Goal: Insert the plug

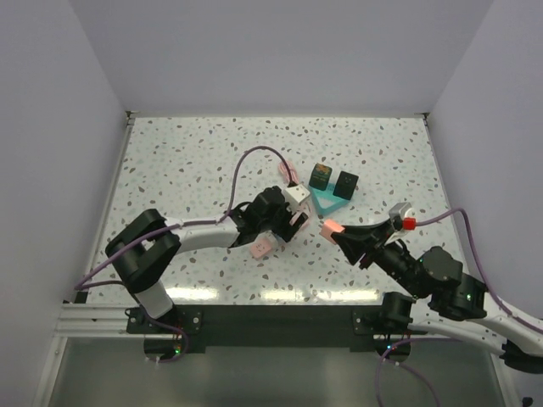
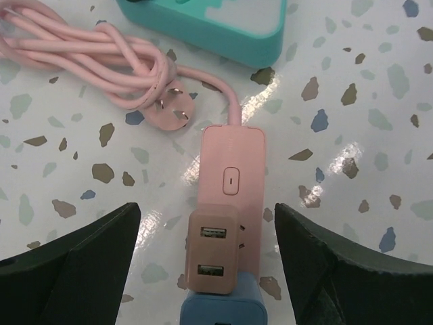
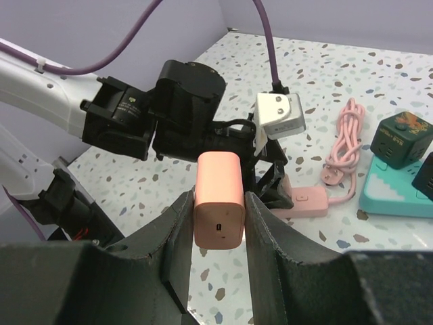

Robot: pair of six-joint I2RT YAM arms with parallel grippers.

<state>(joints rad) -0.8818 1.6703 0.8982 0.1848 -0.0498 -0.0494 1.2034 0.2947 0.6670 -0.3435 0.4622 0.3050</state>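
The plug (image 2: 212, 250), a pale block with two USB ports, rests on the near end of the pink power strip (image 2: 233, 179), set slightly to the left, with plain pink casing showing beside it. My left gripper (image 2: 206, 211) is open, one finger on either side of the plug and not touching it. It hovers over the strip in the top view (image 1: 288, 216). My right gripper (image 3: 218, 203) is shut on a pink-orange block (image 3: 218, 193) with a small port, held above the table just right of the left gripper (image 1: 331, 227).
A blue block (image 2: 220, 308) lies against the plug's near side. The strip's pink cord (image 2: 88, 61) is coiled beyond it. A teal base (image 1: 327, 202) carries two dark cubes (image 1: 346, 184). Another pink-orange block (image 1: 261, 248) lies on the table.
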